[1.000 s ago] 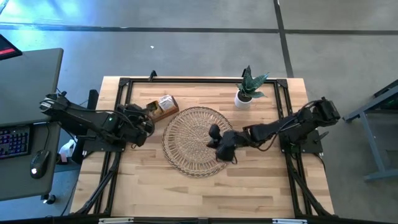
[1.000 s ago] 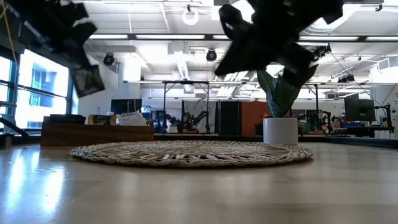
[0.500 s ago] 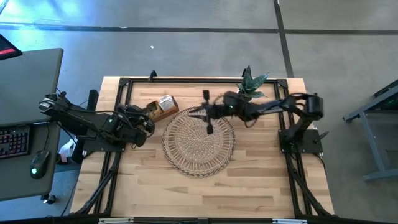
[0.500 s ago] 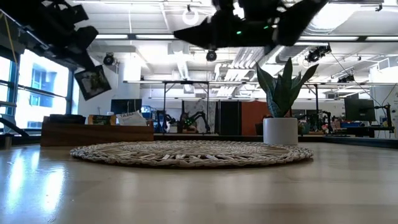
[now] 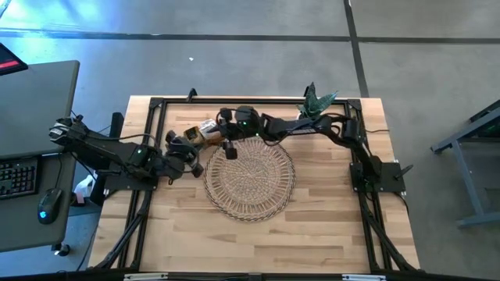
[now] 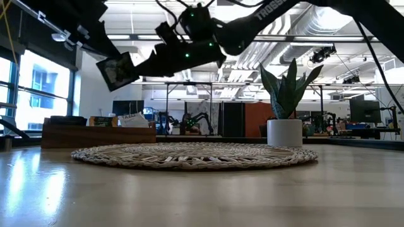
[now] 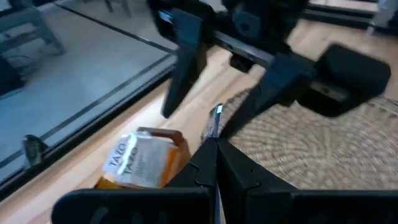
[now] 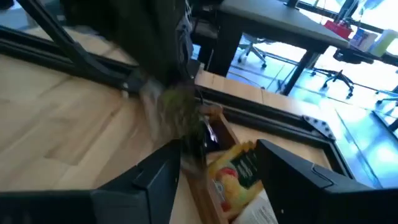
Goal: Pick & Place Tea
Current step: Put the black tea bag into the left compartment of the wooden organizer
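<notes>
My left gripper (image 5: 191, 152) hovers just left of the round wicker tray (image 5: 250, 178), shut on a dark square tea sachet (image 6: 118, 70). In the left wrist view the sachet (image 7: 215, 118) is seen edge-on. My right arm reaches across the far part of the table. My right gripper (image 5: 224, 139) is open right in front of the left one. Its two fingers (image 7: 186, 68) stand on either side of the sachet's free end, and I cannot tell whether they touch it. More tea (image 8: 239, 177) lies in the brown wooden box (image 5: 205, 133). My left gripper pinches one edge of the sachet (image 7: 213, 142) between its two fingers. The fingers come from the table's left side. The sachet sticks out beyond the fingertips toward the right gripper, tilted and lifted clear of the table and tray.
A potted plant (image 5: 312, 109) stands at the far right, behind the tray. The black frame rails (image 5: 234, 100) run along the table's far edge and sides. Bare wood lies near the front edge (image 5: 250, 242).
My right gripper has swung from over the tray's right part toward the far left, up to the left gripper. My left gripper has moved a little toward the tray and upward, carrying the sachet with it.
</notes>
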Controlling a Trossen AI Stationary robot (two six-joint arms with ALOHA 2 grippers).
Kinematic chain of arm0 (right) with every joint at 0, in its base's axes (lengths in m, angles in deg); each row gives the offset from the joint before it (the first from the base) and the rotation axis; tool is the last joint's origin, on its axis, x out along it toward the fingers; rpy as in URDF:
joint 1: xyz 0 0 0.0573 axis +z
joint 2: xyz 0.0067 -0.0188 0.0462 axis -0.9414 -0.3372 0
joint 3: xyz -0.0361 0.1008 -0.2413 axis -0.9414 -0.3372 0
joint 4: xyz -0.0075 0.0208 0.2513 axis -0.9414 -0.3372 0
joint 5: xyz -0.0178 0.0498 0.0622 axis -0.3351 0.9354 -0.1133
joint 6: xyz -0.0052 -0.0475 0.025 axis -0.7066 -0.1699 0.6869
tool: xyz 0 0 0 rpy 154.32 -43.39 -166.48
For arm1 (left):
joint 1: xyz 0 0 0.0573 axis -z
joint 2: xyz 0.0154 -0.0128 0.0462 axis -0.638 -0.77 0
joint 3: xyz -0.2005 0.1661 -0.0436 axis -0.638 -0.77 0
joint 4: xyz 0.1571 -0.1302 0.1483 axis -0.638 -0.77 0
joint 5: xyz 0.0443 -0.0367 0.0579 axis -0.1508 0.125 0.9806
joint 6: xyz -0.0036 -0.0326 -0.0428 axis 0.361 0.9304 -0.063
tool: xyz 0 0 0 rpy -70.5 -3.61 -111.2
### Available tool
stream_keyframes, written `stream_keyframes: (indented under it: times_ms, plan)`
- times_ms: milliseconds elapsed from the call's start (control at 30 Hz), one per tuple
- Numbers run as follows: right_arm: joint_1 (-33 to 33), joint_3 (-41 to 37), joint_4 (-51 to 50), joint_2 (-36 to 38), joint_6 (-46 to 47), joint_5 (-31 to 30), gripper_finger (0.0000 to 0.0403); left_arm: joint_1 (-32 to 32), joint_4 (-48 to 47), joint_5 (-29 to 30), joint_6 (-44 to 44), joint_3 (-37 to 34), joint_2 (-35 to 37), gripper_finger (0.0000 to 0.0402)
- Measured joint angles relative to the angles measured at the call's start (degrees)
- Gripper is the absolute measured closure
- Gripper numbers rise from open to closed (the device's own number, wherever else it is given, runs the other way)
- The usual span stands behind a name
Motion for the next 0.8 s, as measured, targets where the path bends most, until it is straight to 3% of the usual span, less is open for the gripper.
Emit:
stream_keyframes:
  times_ms: [267,700,800]
  plan:
    - [0.25,0.65,-2.97,0.11,-1.06,8.19,0.0208,0.00,1.22,-1.85,-0.20,0.00,-0.02,0.0401]
    - [1.00,0.59,-7.53,0.25,-2.68,5.56,0.0383,0.00,3.12,-2.53,-1.66,0.00,-0.02,0.0401]
    - [1.09,0.59,-7.55,0.25,-2.98,5.56,0.0396,0.00,3.00,-2.57,-1.64,0.00,-0.03,0.0401]
